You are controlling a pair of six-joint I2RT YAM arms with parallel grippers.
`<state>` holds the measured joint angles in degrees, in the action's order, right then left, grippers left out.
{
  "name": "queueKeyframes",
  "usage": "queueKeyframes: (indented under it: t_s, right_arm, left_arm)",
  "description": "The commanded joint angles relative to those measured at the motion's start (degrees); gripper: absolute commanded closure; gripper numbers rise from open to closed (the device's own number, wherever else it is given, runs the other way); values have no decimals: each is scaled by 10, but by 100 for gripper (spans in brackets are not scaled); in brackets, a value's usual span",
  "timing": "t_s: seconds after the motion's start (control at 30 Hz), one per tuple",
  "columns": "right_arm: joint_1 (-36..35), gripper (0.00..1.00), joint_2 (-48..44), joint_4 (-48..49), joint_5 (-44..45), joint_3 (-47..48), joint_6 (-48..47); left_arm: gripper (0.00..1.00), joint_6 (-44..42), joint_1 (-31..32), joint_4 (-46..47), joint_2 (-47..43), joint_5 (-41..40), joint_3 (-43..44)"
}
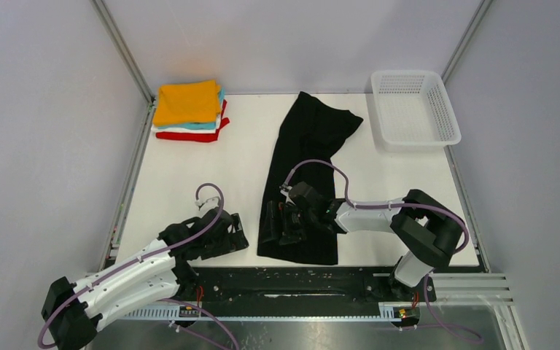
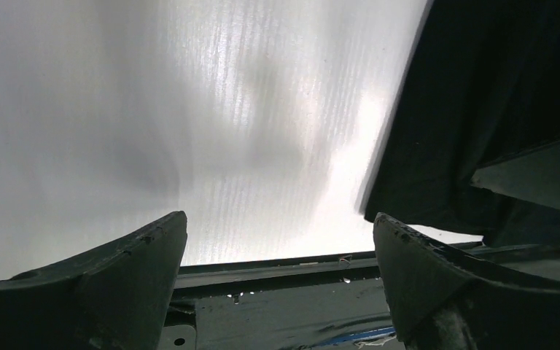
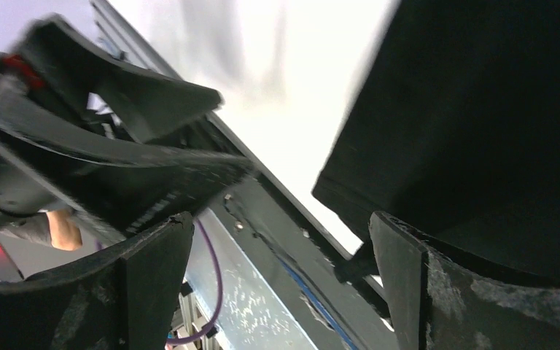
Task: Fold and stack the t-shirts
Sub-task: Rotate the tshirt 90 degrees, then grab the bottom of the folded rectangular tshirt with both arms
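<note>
At the near edge of the table (image 1: 189,182), both grippers sit low by the near end of the black t-shirt (image 1: 312,138). The left gripper (image 2: 278,220) has its fingers spread wide over bare table, just beside the near left corner of the shirt. The right gripper (image 3: 281,219) is spread too, one finger over the cloth and the other beyond its edge, holding nothing. I judge that they stand so in order to take the near hem at two places and bring it toward the far end. The shirt lies as a long narrow strip, probably already folded lengthwise, running away from the arms, wider and a little crumpled at its far end. In the far left corner is the stack of folded shirts (image 1: 189,117): orange on top, then teal, white, and red lowest. The white mesh basket (image 1: 412,142) stands at the far right.
</note>
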<state>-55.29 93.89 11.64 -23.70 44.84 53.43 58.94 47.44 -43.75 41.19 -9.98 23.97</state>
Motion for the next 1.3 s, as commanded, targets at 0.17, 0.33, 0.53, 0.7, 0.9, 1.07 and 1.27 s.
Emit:
queueKeyframes:
  t_s: [0.17,0.33,0.53,0.7,0.9,1.07,1.27]
  right_arm:
    - [-5,1,-72,-38,59,-92,-6]
    - [-6,1,-114,-72,76,-83,-31]
    - [-5,1,-202,-152,133,-52,-67]
    - [-4,1,-328,-260,306,-79,-59]
    - [11,1,-484,-401,447,-155,-1]
    - [31,1,-579,-457,446,-226,53]
    - [39,6,-582,-493,411,-262,87]
  left_arm:
    - [1,-12,-2,37,22,7,13]
    - [4,-25,-2,130,73,89,3]
    - [7,-23,43,201,126,121,14]
    - [17,-1,103,216,204,102,36]
    - [35,23,132,237,290,84,56]
    - [57,32,137,241,339,75,74]
    - [100,34,145,235,377,88,89]
